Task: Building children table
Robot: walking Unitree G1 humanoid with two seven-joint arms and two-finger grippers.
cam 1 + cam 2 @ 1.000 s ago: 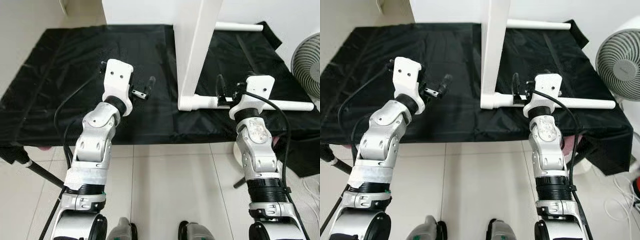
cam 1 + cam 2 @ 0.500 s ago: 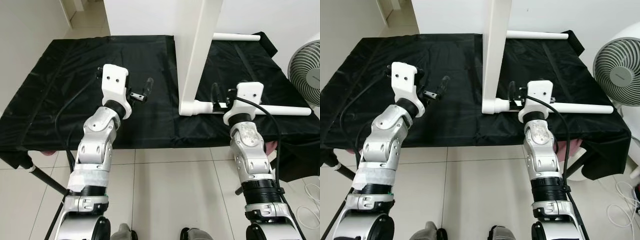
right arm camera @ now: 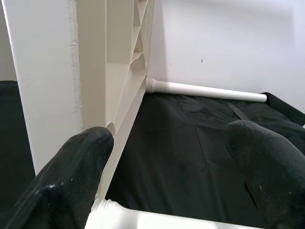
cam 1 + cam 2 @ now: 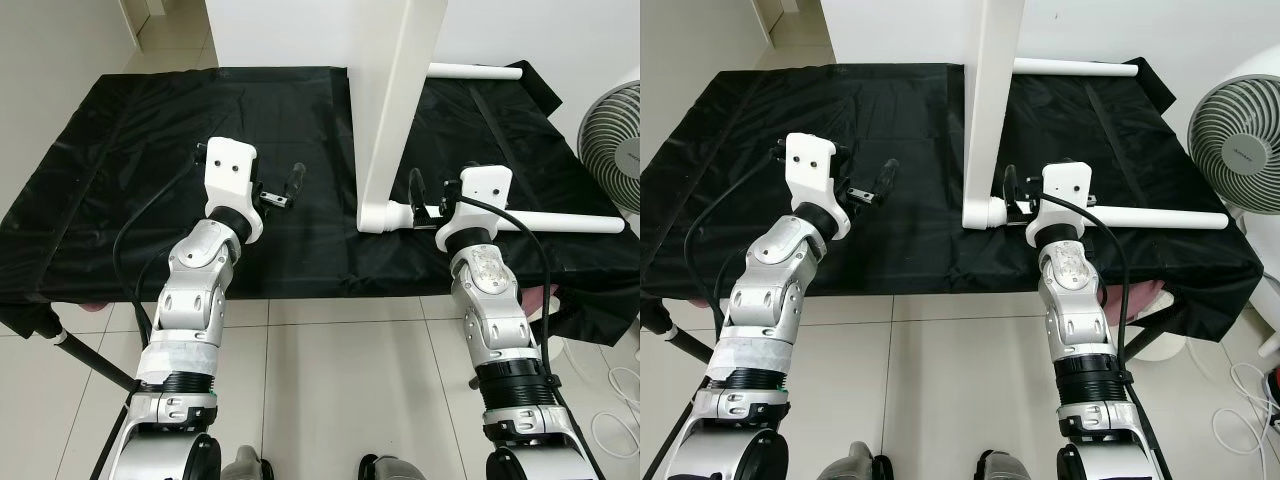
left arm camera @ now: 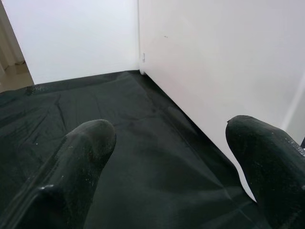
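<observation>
White panel [image 4: 395, 100] stands on edge mid-tabletop [image 4: 120, 150], one leg [image 4: 520, 220] along front edge, second leg [image 4: 475, 72] at back. Right tool [image 4: 425, 205], spread wide, has slid along front leg toward panel joint; nothing gripped. Left tool [image 4: 285, 188] released, hovering beside panel. Fastening step pending.

From my station I count one white tabletop panel [image 4: 395, 90] standing on edge at upper centre, two white table legs [image 4: 545, 219] [image 4: 475, 71] at its right, one black sheet [image 4: 150, 150] over the desk, one fan [image 4: 1240, 140] at the right edge, and two grippers [image 4: 290, 185] [image 4: 425, 195].
</observation>
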